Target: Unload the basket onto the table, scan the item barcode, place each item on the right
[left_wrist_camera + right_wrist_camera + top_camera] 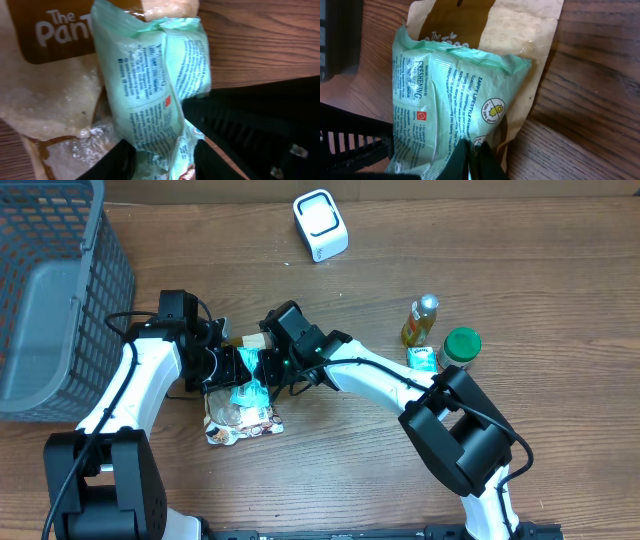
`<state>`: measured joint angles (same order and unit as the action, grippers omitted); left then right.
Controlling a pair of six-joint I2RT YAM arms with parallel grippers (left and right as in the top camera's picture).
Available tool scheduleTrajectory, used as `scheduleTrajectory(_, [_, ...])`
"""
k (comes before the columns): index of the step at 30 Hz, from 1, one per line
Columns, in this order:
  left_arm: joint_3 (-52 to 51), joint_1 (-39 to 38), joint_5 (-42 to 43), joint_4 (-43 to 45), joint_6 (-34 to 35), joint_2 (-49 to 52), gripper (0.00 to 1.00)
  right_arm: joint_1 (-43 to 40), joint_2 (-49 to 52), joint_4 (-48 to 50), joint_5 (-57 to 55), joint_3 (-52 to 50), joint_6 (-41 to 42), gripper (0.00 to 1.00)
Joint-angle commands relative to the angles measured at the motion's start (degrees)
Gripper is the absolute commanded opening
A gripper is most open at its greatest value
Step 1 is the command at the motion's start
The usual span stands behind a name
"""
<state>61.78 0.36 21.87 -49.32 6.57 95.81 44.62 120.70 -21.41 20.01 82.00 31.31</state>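
The two arms meet in the middle of the table point(540, 250), a little left of centre in the overhead view. Between them is a pale green packet point(250, 392) point(150, 90) point(455, 100) covered in small print. It lies over a brown bag point(240, 423) point(50, 45) point(520, 35) that is flat on the wood.

The right claw point(268, 368) point(472, 160) is clenched. In its own camera the two fingers come together at the bottom of the frame, pinching the lower edge of the packet.

The left claw point(232, 368) point(165, 162) has one finger on each side of the packet's narrow end, at the bottom of its camera's frame. Both fingers point(107, 162) touch the wrapper. I cannot tell whether they are squeezing it or only resting against it. In that view the black body of the right arm fills the lower right.

I can't make out a barcode on the faces that show, only lines of text and a round yellow-green emblem.

A white scanner point(320, 225) stands at the top centre of the overhead view, well apart from the packet. A grey mesh basket point(60, 300) fills the upper left corner. To the right of the arms are a small bottle point(421, 320), a green-lidded jar point(460, 348) and a little teal carton point(423, 358), all close together.
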Motion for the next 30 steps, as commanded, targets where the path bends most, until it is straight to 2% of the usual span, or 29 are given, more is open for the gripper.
scheduleTrajectory(1, [0.17, -0.33, 4.28, 0.09, -0.85, 0.50, 0.44, -0.98, -3.61, -1.36, -1.09, -0.52, -1.36, 0.04])
scheduleTrajectory(4, [0.20, -0.33, 4.74, 0.13, -0.85, 0.50, 0.52, -2.45, -5.97, -4.94, -3.32, -0.52, -1.36, 0.04])
scheduleTrajectory(9, [0.20, -0.33, 4.59, 0.13, -1.03, 0.50, 0.59, -4.15, -7.56, -11.78, -8.66, -0.52, -1.86, 0.04])
scheduleTrajectory(12, [0.20, -0.39, 4.55, 0.15, -1.03, 0.50, 0.65, -4.24, -7.56, -14.73, -9.16, -0.55, -5.35, 0.04])
scheduleTrajectory(19, [0.17, -0.39, 3.85, 0.17, -1.01, 0.50, 0.64, -4.26, -7.56, -19.02, -16.37, -0.55, -6.29, 0.04])
scheduleTrajectory(21, [0.17, -0.39, 2.36, 0.17, -0.98, 0.50, 0.63, -4.26, -7.56, -18.82, -16.17, -0.55, -6.25, 0.11])
scheduleTrajectory(24, [0.07, -0.39, 0.76, 0.26, -0.96, 0.50, 0.58, -4.24, -7.56, -17.00, -10.54, -0.55, -6.25, 0.20])
scheduleTrajectory(25, [0.07, -0.39, 0.04, 0.31, -0.74, 0.50, 0.53, -4.20, -7.54, -16.02, -7.63, -0.55, -6.23, 0.23])
scheduleTrajectory(28, [0.02, -0.39, -1.03, 0.61, -0.48, 0.50, 0.40, -3.98, -7.50, -13.79, -4.04, -0.55, -5.38, 0.24])
scheduleTrajectory(30, [-0.26, -0.39, -1.95, 1.20, -0.09, 0.50, 0.27, -3.87, -7.21, -13.16, -4.07, -0.57, -4.22, 0.24])
